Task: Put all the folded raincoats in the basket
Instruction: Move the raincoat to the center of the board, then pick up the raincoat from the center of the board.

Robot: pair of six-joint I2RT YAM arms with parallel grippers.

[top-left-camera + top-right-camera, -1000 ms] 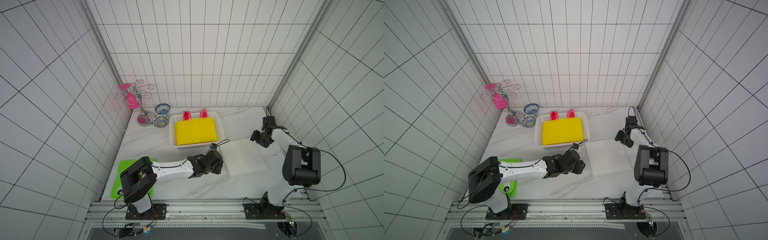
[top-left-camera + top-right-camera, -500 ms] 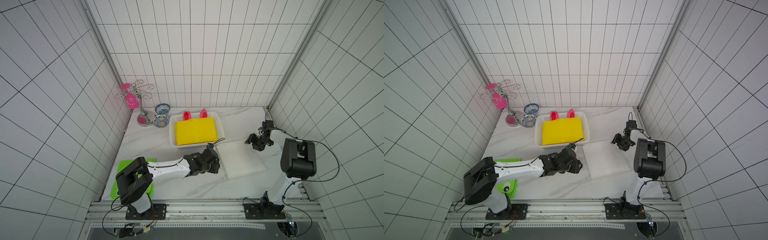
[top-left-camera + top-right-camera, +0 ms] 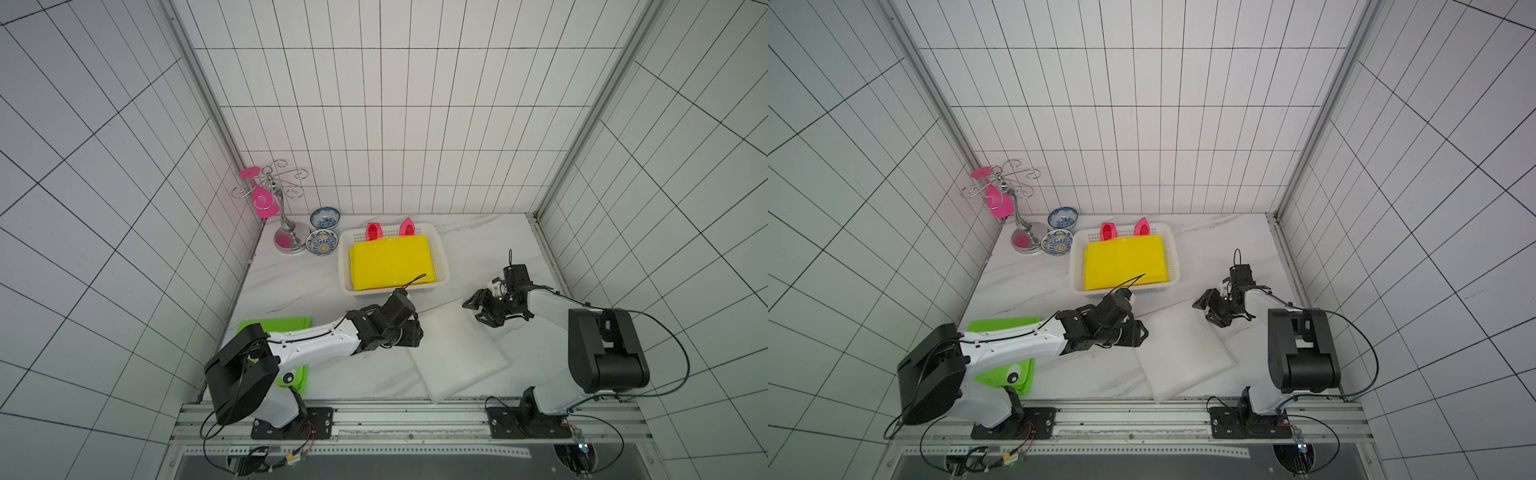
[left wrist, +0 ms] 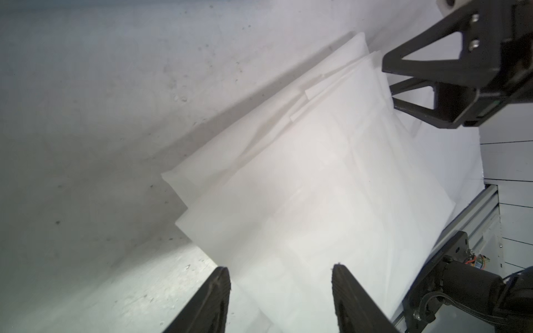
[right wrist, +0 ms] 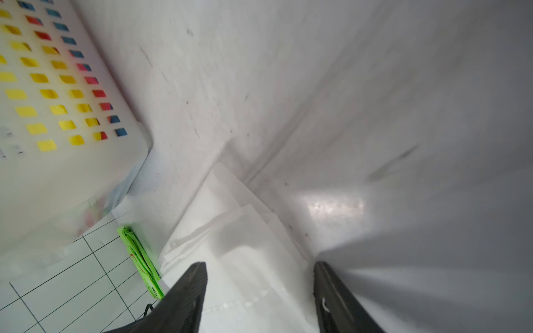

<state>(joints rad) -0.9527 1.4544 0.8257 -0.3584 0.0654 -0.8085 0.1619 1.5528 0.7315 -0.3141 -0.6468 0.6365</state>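
White-tiled walls (image 3: 374, 124) on three sides, pale marble tabletop (image 3: 291, 282) below, and here's the news: the right gripper (image 3: 473, 311) was over by the right wall a second ago. It has swung inward and now hangs at the far right corner of the white folded raincoat (image 3: 457, 353). The left gripper (image 3: 415, 332) has only eased back a touch and sits at the raincoat's left edge. Both arms now bracket one bundle, which I read as setting up a two-handed lift.

The raincoat itself looks different too. It seems to have slid toward the front rail and twisted, with its near corner now at the table's edge. It lies flat on the marble, in front of the basket (image 3: 344, 266) and outside it.

Jaws? The left gripper's fingers (image 4: 213, 297) are spread wide with the raincoat's edge between and below them, and nothing is pinched. The right gripper's fingers (image 5: 187, 294) are likewise well apart over a corner of layered white folds.

(The basket already holds a yellow folded raincoat (image 3: 390, 262), so the white one would land on top.) A green folded raincoat (image 3: 282, 324) lies under the left arm, untouched. My worry for the next move is that thin, slippery layers could fan apart when the jaws close.
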